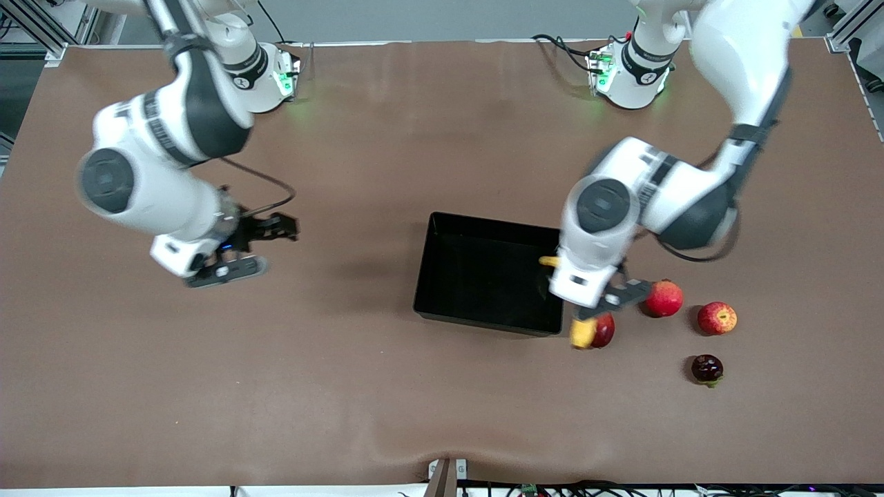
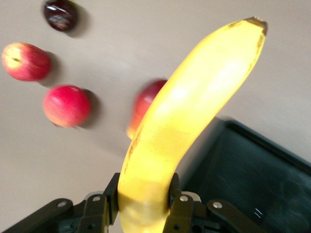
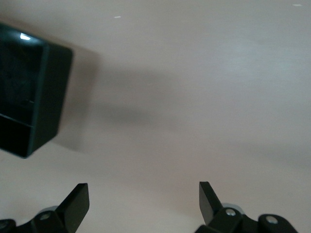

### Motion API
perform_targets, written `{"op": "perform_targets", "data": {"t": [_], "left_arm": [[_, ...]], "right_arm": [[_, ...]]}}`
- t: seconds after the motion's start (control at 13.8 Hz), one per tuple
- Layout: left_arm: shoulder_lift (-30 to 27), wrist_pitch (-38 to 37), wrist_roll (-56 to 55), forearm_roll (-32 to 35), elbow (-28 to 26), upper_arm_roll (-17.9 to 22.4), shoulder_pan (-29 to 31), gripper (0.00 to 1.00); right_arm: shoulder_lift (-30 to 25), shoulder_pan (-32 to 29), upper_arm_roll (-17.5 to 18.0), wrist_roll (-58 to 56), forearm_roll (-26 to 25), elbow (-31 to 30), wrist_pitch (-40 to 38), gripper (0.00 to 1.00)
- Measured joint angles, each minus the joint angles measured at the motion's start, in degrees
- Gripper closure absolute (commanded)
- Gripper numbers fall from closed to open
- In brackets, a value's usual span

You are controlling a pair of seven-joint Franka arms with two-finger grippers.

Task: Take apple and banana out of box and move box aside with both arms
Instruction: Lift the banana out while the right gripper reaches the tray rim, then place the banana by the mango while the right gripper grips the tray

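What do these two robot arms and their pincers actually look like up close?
Both arms are glossy white, rounded segments with dark grey joints and round grey end caps. Green lights glow at their bases, where black cables run. The left gripper and right gripper are black, with two flat fingers and silver screws.

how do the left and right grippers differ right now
The left gripper is shut on the banana, over the edge of the black tray toward the left arm's end; the right gripper is open and holds nothing, over bare table toward the right arm's end. Both are black, two-fingered.
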Motion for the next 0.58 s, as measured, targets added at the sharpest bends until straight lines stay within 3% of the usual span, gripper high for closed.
{"op": "perform_targets", "data": {"t": [0.29,0.58], "left_arm": [[1.79,-0.05,7.59,-0.24,-0.23,0.02,8.54,1.0],[4.81,2.34,17.14,-0.23,-0.33,0.14,11.75,1.0]], "right_arm": [[3.73,7.8,0.04,11.29,-0.2,-0.07,6.86,0.0],[13.74,12.64,0.01,23.88,-2.92,5.74,12.71,0.0]]}}
